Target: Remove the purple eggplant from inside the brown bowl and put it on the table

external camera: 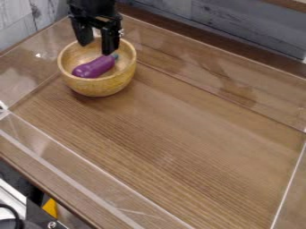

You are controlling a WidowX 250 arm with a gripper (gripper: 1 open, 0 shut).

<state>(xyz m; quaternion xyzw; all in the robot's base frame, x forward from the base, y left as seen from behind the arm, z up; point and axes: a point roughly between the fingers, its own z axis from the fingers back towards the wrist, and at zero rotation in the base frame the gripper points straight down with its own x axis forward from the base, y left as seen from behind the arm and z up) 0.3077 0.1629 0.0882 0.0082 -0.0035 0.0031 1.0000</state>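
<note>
Purple eggplant inside brown bowl, lying tilted along the bowl's inner floor, one end up toward the far right wall, the other low toward the near left. Glossy magenta, much smaller than the bowl. Not yet out on the table.

Black gripper directly above the bowl's far rim, pointing straight down. Jaws spread wide, nothing between them. Two dark fingers visible, the right one reaching down over the rim toward the eggplant's upper end; whether its tip touches the eggplant cannot be told at this size. Left finger over the bowl's far left edge.

Bowl itself: round, pale tan wood, thick-walled, upright, resting flat on the table.

Relative to the bowl: wood-grain tabletop stretching away to the right and toward the near side. Clear plastic edging along the table's sides, well apart from the bowl on the near side, closer behind it. Grey plank wall beyond the bowl.
</note>
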